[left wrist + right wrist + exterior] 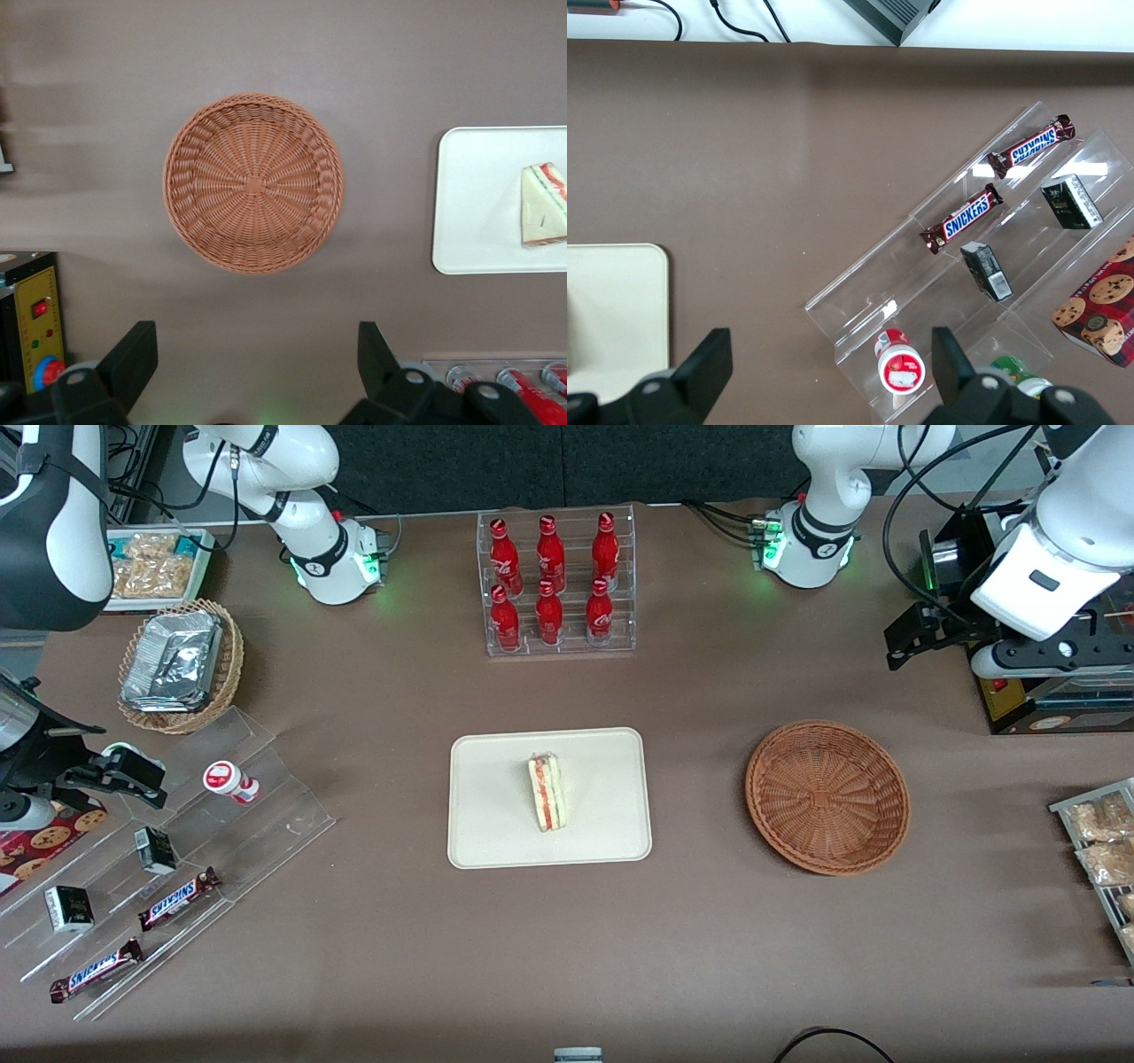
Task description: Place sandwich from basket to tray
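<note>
1 sandwich (548,792) sits on tray (549,797), basket (827,796) empty; gripper (252,367) wide open, raised above counter near basket. You're done; just park.

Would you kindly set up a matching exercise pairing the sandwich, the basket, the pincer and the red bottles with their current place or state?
Things:
1. sandwich
2. basket
3. pincer
4. red bottles

Places or states:
A. in the clear rack, farthest from the front camera
B. open, holding nothing, raised above the table near the basket
C. lying on the tray
D. empty, on the table toward the working arm's end

Pairs: 1-C, 2-D, 3-B, 4-A
</note>
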Controlling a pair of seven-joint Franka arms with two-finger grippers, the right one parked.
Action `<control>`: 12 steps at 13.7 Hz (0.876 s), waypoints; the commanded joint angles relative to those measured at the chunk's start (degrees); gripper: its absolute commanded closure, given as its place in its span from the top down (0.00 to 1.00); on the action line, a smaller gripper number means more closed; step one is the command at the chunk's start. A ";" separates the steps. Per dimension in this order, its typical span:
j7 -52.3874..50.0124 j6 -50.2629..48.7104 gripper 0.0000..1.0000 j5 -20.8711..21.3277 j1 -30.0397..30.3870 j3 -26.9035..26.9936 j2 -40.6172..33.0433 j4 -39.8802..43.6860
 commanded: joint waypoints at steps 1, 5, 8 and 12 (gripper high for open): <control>0.35 -1.48 1.00 1.14 2.44 -1.12 1.07 2.18; 0.44 -1.57 1.00 1.23 9.40 -8.25 1.24 3.76; 2.45 -0.96 1.00 1.14 9.40 -8.34 1.24 3.77; 5.17 -0.69 1.00 1.14 9.49 -8.34 1.15 4.20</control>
